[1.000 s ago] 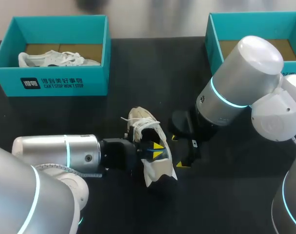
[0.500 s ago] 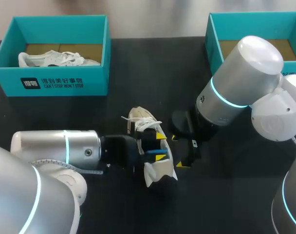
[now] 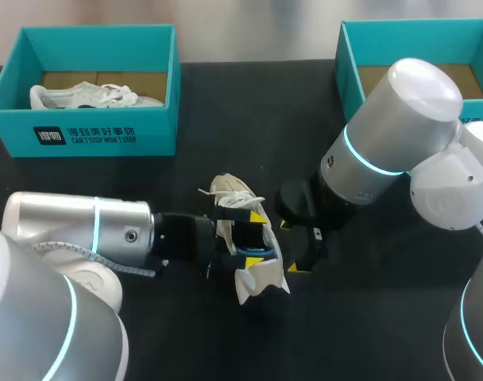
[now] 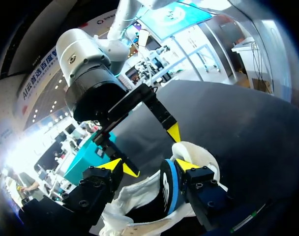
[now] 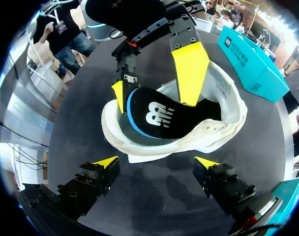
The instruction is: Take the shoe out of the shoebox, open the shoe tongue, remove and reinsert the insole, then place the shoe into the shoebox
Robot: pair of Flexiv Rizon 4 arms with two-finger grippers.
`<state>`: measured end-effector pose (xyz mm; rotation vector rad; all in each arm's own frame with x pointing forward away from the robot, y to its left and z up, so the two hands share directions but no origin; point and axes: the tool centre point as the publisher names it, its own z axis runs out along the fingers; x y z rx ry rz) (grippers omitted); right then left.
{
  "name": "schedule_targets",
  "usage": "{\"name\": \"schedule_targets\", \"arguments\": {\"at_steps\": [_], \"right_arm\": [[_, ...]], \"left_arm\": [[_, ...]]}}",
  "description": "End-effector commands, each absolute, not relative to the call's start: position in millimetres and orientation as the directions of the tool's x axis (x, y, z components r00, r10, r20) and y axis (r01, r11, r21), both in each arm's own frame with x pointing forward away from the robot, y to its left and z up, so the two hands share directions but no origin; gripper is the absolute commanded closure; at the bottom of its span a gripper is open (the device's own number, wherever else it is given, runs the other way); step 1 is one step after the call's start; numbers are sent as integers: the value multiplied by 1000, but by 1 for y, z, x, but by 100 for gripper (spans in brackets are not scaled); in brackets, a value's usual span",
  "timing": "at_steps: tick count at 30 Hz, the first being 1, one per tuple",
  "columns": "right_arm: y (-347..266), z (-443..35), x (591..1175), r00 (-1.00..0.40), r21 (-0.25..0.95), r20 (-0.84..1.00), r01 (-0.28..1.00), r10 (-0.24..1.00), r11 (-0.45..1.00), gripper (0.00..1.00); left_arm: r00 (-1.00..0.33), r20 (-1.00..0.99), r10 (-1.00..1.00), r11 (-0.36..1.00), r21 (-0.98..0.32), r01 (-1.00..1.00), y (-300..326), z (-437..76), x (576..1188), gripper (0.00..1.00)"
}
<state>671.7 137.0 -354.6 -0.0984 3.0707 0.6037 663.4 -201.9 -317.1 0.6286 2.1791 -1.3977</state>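
Left shoebox (image 3: 106, 135): a teal box set at the far left of the desk (image 3: 226, 103); a second white shoe (image 3: 83, 97) is laid inside it.
Left arm (image 3: 75, 230): stretched low across the desk from the left, towards the middle.
Left tool (image 3: 259, 236): held over the mouth of the shoe (image 3: 261, 279). Its yellow-tipped fingers are spread apart. One finger is set against the insole (image 5: 159, 118), the other stands clear of it, so nothing is clamped.
Shoe: found on the desk near the middle, out of both boxes, between the two tools. It is white with white laces, standing on its sole, and its opening is turned upwards.
Insole: black with a blue edge and a white mark. It is partly out of the shoe, and its heel end is seen between the left tool's fingers.
Right tool (image 5: 156, 161): held just beside the shoe with its fingers wide apart. The shoe lies ahead of it, untouched.
Right arm (image 3: 384, 151): brought in from the right.
Right shoebox (image 3: 353, 55): teal, at the far right, partly hidden by the right arm.
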Motion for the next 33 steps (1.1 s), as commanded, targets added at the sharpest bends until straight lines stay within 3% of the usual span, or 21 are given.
{"name": "schedule_targets", "arguments": {"at_steps": [1, 22, 33], "right_arm": [[134, -356, 672, -998, 376, -23, -61, -56, 925, 0], [27, -321, 683, -997, 338, 16, -66, -76, 939, 0], [11, -311, 686, -993, 346, 7, -107, -117, 932, 0]], "left_arm": [[-786, -586, 196, 391, -689, 611, -200, -311, 666, 37], [-759, -480, 440, 448, -616, 648, -159, -296, 657, 29], [-687, -384, 617, 445, -550, 707, -139, -278, 659, 33]]}}
